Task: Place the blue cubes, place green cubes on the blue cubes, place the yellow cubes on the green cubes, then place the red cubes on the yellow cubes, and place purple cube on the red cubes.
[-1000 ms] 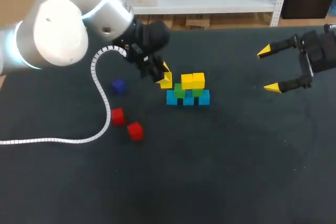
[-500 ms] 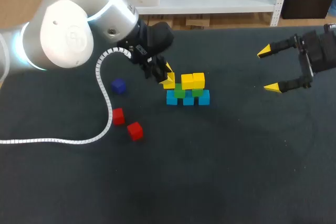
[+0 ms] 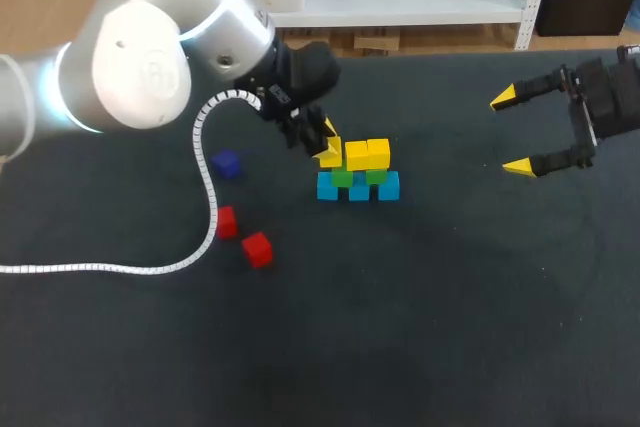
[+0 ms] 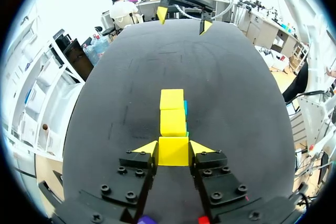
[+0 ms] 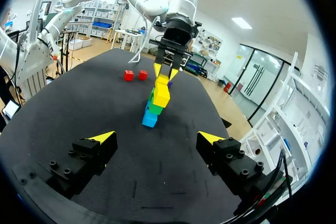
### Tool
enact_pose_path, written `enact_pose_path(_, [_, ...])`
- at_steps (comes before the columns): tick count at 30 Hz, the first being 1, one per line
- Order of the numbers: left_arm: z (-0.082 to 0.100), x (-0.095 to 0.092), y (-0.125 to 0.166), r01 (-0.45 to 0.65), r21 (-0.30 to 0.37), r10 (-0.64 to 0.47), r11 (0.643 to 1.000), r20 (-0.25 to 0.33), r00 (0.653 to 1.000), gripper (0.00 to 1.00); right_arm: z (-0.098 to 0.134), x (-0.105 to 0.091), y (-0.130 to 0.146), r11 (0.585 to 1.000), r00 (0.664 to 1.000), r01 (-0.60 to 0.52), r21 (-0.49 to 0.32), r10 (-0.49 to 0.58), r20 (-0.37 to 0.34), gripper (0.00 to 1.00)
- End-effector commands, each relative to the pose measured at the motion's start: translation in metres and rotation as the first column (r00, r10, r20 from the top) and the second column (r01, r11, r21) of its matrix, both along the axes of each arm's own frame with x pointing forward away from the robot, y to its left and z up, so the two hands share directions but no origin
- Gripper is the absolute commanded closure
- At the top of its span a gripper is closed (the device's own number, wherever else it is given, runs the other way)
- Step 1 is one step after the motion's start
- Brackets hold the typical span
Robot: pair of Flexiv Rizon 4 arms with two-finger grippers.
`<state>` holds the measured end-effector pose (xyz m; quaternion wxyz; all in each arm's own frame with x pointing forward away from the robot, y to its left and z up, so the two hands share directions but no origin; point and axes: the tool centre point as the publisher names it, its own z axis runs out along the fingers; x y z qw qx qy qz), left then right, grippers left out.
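Desk (image 3: 420, 327), seen from the head view: a stack of cubes (image 3: 358, 172) stands just above the frame's centre, with a bottom row (image 3: 358, 188), a middle row (image 3: 343, 178) on it and a top pair (image 3: 367, 154) on that. At the stack's left end, level with the top pair and just beside it, a held cube (image 3: 331, 155) sits clamped between the left arm's jaws. The left arm (image 3: 150, 57) fills the upper left. Left of the stack lie the first loose cube (image 3: 226, 164), the second loose cube (image 3: 225, 221) below it, and the third loose cube (image 3: 257, 248) lower right of that. The right arm (image 3: 605, 102) is at the right edge, well apart.

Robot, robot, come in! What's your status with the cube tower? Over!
Left fingers shut on yellow cube, level with the stack's yellow layer. Right fingers open, off to the side. Two red cubes, purple cube loose on table; white cable beside them.
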<state>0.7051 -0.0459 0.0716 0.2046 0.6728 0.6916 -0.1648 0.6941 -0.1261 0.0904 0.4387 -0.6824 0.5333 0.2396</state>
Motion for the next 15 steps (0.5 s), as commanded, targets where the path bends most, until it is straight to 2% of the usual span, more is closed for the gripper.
enact_pose_path(1, [-0.0025,0.0047,-0.0035,0.001,0.005,-0.001,1.000,-0.007,1.000,1.00,0.0001,0.0002,0.0002,1.000,1.000,0.000,-0.001,0.000,-0.001,0.00])
enact_pose_path(15, [-0.0062,0.0049,-0.0052,-0.010,0.002,0.010,1.000,-0.015,1.000,1.00,0.0001,0.0002,0.0002,1.000,1.000,0.000,-0.001,0.000,-0.001,0.00])
